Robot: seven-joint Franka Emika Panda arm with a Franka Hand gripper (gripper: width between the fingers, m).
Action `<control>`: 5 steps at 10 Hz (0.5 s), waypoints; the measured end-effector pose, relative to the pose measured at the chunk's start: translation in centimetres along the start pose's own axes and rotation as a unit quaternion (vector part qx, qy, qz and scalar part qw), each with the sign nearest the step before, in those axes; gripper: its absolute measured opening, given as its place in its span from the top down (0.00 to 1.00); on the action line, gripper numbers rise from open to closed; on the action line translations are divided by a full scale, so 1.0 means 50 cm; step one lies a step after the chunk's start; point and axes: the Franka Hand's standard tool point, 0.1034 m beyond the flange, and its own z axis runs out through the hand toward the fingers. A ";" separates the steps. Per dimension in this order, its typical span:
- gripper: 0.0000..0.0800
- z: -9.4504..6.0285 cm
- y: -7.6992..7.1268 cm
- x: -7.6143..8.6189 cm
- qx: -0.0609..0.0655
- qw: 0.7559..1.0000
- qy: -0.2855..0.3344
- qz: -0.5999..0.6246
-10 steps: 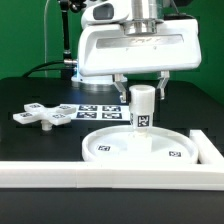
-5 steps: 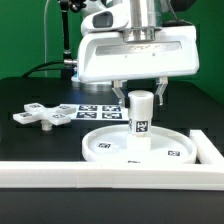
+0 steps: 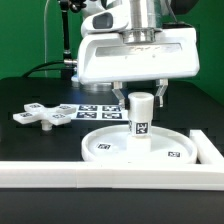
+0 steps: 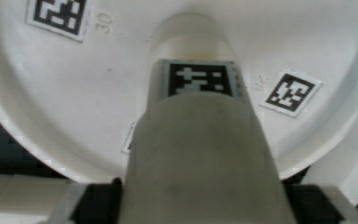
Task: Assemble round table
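The short thick white leg (image 3: 141, 118) stands upright in the middle of the wide rimmed round disc (image 3: 100, 150). A tag on the leg faces the camera. My gripper (image 3: 141, 97) hangs straight above, one finger on each side of the leg's top, shut on it. In the wrist view the leg (image 4: 202, 130) runs down between my dark pads (image 4: 101, 205) to the disc (image 4: 78, 90), and my gripper (image 4: 202, 208) grips its upper end. The flat cross-shaped base piece (image 3: 40, 116) lies apart at the exterior view's left.
The marker board (image 3: 95, 110) lies flat behind the disc. A long white border wall (image 3: 100, 178) runs along the front and turns back at the exterior view's right (image 3: 208, 148), close to the disc's rim.
My gripper came down a little with the leg, and the leg's foot went lower onto the disc's middle. Almost nothing has moved over the last half second.
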 end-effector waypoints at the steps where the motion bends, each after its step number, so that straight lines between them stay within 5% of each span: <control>1: 0.28 0.000 0.000 0.000 0.000 1.000 0.000 0.000; 5: 0.19 -0.027 -0.001 0.010 0.002 1.000 -0.004 -0.001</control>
